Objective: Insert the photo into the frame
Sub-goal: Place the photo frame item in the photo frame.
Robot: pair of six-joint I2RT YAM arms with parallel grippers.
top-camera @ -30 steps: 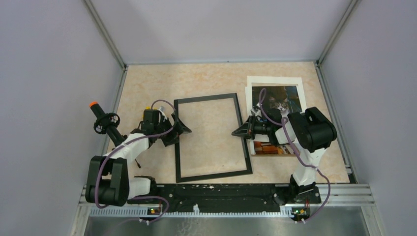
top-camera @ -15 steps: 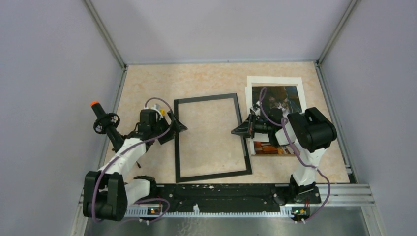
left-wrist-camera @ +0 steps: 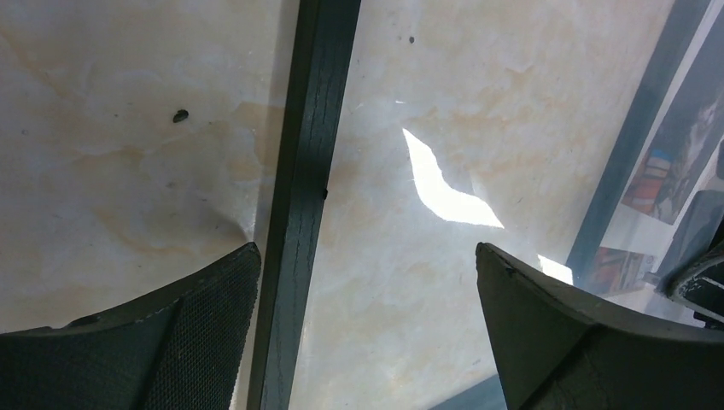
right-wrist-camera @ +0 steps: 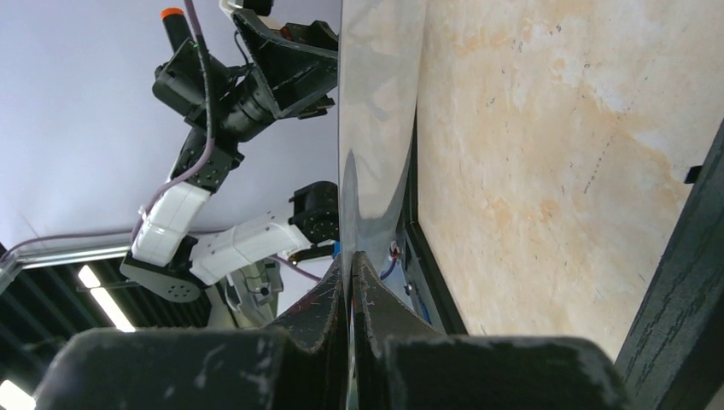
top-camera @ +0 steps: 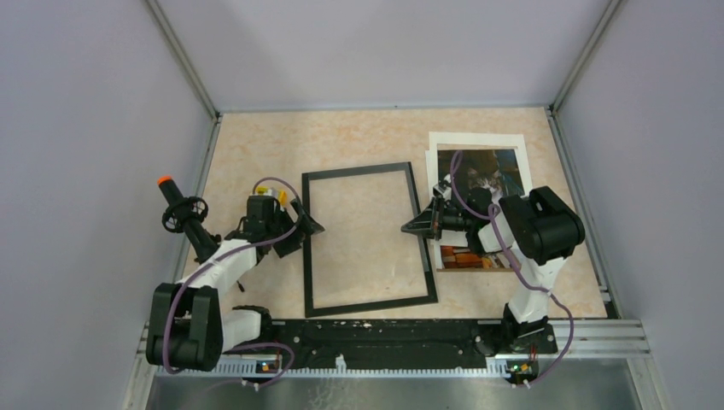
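The black frame (top-camera: 359,171) lies flat mid-table. My left gripper (top-camera: 309,227) is open at the frame's left bar (left-wrist-camera: 307,171); the bar runs between its fingers, close to the left one (left-wrist-camera: 171,342), and my left gripper (left-wrist-camera: 367,325) holds nothing. The photo (top-camera: 487,175), cat side up, lies right of the frame, partly under my right arm; its edge shows past the frame's far bar (left-wrist-camera: 674,162). My right gripper (top-camera: 408,228) is at the frame's right bar (right-wrist-camera: 683,282). There my right gripper (right-wrist-camera: 350,265) is shut on the edge of a thin, glossy, see-through sheet (right-wrist-camera: 376,102) over the frame's opening.
A black handle with an orange tip (top-camera: 175,205) stands by the left wall. Grey walls close in the table on three sides. A metal rail (top-camera: 384,333) with the arm bases runs along the near edge.
My left arm has shifted a little, and its open gripper has stayed at the frame's left bar. My right arm and the sheet it grips have risen a little.
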